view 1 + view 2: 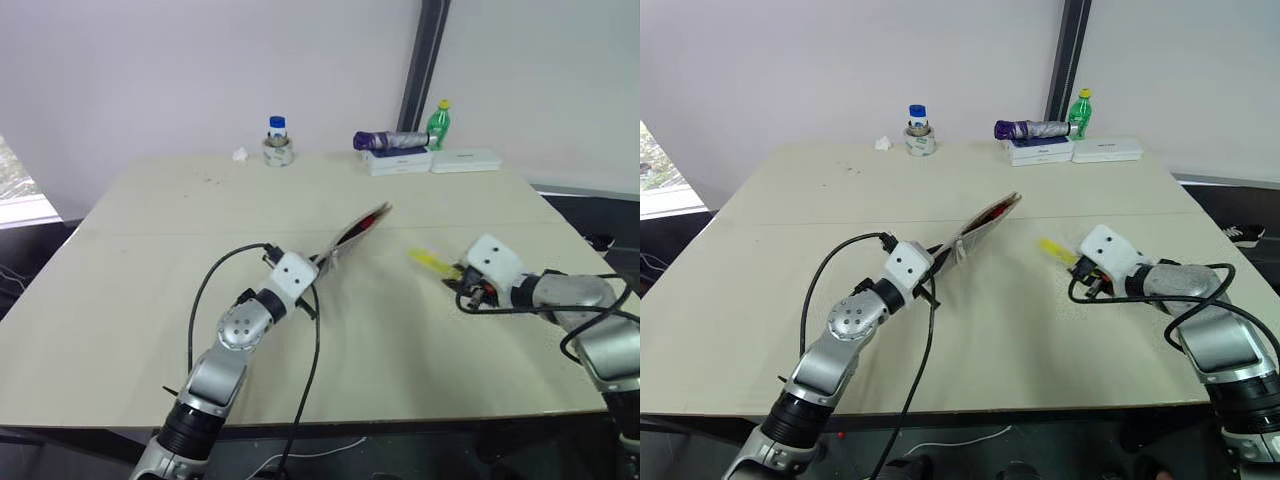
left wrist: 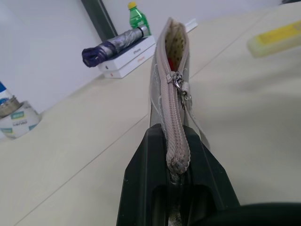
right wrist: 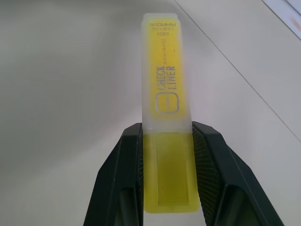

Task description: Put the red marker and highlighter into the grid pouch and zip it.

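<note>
Step in hand: the highlighter (image 3: 165, 94) is gripped and carried; insertion into the grid pouch (image 2: 168, 84) is not yet done.
Left gripper (image 2: 170, 176): its jaws are clamped shut on the closed end of the pouch, which is held on edge, raised off the tabletop (image 1: 150, 260) at a slant, mouth pointing away from the robot.
Pouch mouth: the zipper is seen drawn partway back in the left wrist view, so the far end gapes; a spotted lining and a glimpse of red are visible inside (judged to be the red marker (image 1: 375, 217), already stowed, though little of it can be made out).
Right gripper (image 3: 167, 136): its jaws are closed on the solid yellow end of the highlighter, whose translucent, labelled part projects forward between them.
Highlighter position: held well above the tabletop, to the robot's right of the pouch and well apart from its mouth.
Next move: the highlighter is to be brought across and lined up with the narrow opening, then slid in lengthwise; the pouch must be kept steady, and the gap may prove tight.
Afterwards: the zipper pull (image 2: 180, 84) is to be caught and drawn shut.
Background: bottles (image 1: 438, 122), a folded umbrella (image 1: 390, 141) and white boxes (image 1: 465, 160) are left at the far edge.
</note>
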`<state>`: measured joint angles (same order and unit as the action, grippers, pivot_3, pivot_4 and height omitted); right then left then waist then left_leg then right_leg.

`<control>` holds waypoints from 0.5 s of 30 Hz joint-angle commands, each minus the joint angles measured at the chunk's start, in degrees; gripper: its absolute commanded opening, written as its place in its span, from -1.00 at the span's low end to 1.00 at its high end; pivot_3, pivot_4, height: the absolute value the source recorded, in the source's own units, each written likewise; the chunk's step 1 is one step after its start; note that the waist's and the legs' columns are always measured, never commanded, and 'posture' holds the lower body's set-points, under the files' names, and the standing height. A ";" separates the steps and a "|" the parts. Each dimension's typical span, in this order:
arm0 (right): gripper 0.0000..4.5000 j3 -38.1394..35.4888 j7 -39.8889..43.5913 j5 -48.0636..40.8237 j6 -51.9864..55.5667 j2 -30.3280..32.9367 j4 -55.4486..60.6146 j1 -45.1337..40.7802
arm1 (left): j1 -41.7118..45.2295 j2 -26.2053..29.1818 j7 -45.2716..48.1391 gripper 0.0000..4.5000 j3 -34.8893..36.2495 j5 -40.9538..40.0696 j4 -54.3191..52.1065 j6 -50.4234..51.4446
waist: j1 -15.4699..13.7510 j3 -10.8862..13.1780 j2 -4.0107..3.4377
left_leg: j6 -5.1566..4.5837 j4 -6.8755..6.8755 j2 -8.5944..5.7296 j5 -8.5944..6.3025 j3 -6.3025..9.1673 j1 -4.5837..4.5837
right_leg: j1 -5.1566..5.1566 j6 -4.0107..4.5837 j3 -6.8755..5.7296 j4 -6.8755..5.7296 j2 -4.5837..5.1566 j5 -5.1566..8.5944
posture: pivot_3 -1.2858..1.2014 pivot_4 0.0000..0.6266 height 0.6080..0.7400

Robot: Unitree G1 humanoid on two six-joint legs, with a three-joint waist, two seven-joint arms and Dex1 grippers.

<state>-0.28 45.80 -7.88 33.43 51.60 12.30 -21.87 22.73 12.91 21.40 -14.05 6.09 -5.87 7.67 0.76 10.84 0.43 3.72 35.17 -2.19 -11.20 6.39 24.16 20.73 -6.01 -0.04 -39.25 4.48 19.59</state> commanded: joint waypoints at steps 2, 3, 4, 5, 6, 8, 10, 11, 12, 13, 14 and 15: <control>-0.61 -0.62 0.76 -0.97 0.47 -0.06 2.48 -4.38 | -0.87 0.37 0.77 -1.00 -1.38 1.13 0.14 -0.84 | -0.08 0.00 0.00 | 0.00 0.00 -0.01 0.00 0.00 0.00 | 0.00 -0.01 0.00 0.01 0.02 -0.01 | 0.03 -0.52 0.96; -0.61 -0.48 1.03 -1.08 0.64 -0.08 2.42 -4.84 | -1.07 0.35 0.85 -1.00 -1.47 1.19 0.12 -0.86 | -0.08 0.00 0.00 | 0.00 0.00 -0.01 0.00 0.01 0.00 | 0.00 -0.01 0.00 0.01 0.01 -0.01 | 0.03 -0.52 0.96; -0.61 -0.32 1.22 -1.12 0.83 -0.09 2.40 -5.22 | -1.22 0.37 1.01 -1.00 -1.56 1.30 0.12 -0.93 | -0.06 0.00 0.00 | 0.00 0.00 -0.01 0.00 0.02 0.00 | 0.00 -0.01 0.00 0.01 0.01 -0.01 | 0.03 -0.52 0.96; -0.61 -0.31 1.52 -1.40 0.95 -0.22 2.44 -5.56 | -1.35 0.41 1.16 -1.00 -1.67 1.46 0.12 -0.99 | -0.07 0.00 0.00 | 0.00 -0.01 0.00 0.00 0.03 0.00 | 0.00 -0.01 0.00 0.01 0.00 -0.01 | 0.03 -0.52 0.96; -0.61 -0.31 1.90 -1.72 1.05 -0.26 2.56 -5.79 | -1.44 0.44 1.24 -1.00 -1.72 1.56 0.14 -1.05 | -0.07 0.00 0.00 | 0.00 -0.02 0.00 0.00 0.04 0.00 | 0.00 -0.01 0.00 0.02 0.00 -0.01 | 0.03 -0.52 0.96; -0.61 -0.28 2.49 -1.97 1.17 -0.13 2.75 -6.05 | -1.61 0.46 1.27 -1.00 -1.81 1.67 0.13 -1.08 | -0.01 0.00 0.00 | 0.00 -0.02 0.00 0.00 0.03 0.00 | 0.00 -0.01 0.00 0.03 0.00 -0.01 | 0.03 -0.52 0.96; -0.61 -0.19 2.67 -2.00 1.43 -0.07 2.60 -6.37 | -1.69 0.47 1.25 -1.00 -1.89 1.65 0.08 -1.03 | 0.03 0.00 0.00 | 0.00 -0.02 0.00 0.00 0.02 0.00 | 0.01 -0.01 0.00 0.03 0.01 -0.01 | 0.03 -0.52 0.96; -0.61 -0.05 2.73 -1.92 1.68 -0.01 2.47 -6.53 | -1.71 0.47 1.25 -1.00 -1.91 1.64 0.05 -1.02 | 0.05 0.00 0.00 | 0.00 -0.03 0.00 0.00 0.02 0.00 | 0.01 -0.01 0.00 0.03 0.00 -0.01 | 0.03 -0.52 0.96; -0.61 0.19 2.79 -1.74 1.84 0.08 2.30 -6.69 | -1.70 0.46 1.27 -1.00 -1.93 1.62 0.03 -1.00 | 0.06 0.00 0.00 | 0.00 -0.03 0.01 0.00 0.02 0.00 | 0.02 0.00 0.00 0.03 0.00 -0.01 | 0.03 -0.52 0.96; -0.61 0.42 2.64 -1.58 2.19 -0.04 2.02 -6.92 | -1.72 0.51 1.41 -1.00 -2.05 1.66 -0.03 -1.06 | 0.04 0.00 0.00 | 0.00 -0.03 0.01 0.00 0.02 0.00 | 0.02 0.00 0.00 0.03 0.00 -0.01 | 0.03 -0.52 0.96; -0.61 0.80 2.42 -1.35 2.91 -0.18 1.65 -7.18 | -1.81 0.70 1.62 -1.00 -2.33 1.89 -0.12 -1.39 | 0.03 0.00 0.00 | 0.00 -0.03 0.01 0.00 0.02 0.00 | 0.02 0.00 0.00 0.03 0.00 -0.01 | 0.03 -0.52 0.96; -0.61 1.07 2.25 -1.20 3.44 -0.28 1.42 -7.38 | -1.87 0.83 1.78 -1.00 -2.53 2.07 -0.18 -1.64 | 0.03 0.00 0.00 | 0.00 -0.03 0.01 0.00 0.02 0.00 | 0.02 0.00 0.00 0.03 0.00 -0.01 | 0.03 -0.52 0.96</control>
<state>1.25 48.31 -9.29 36.36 51.14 13.14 -28.03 21.00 13.43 23.15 -16.63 7.52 -5.63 6.79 0.79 10.84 0.43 3.72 35.14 -2.18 -11.20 6.41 24.17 20.75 -6.01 -0.04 -39.22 4.48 19.59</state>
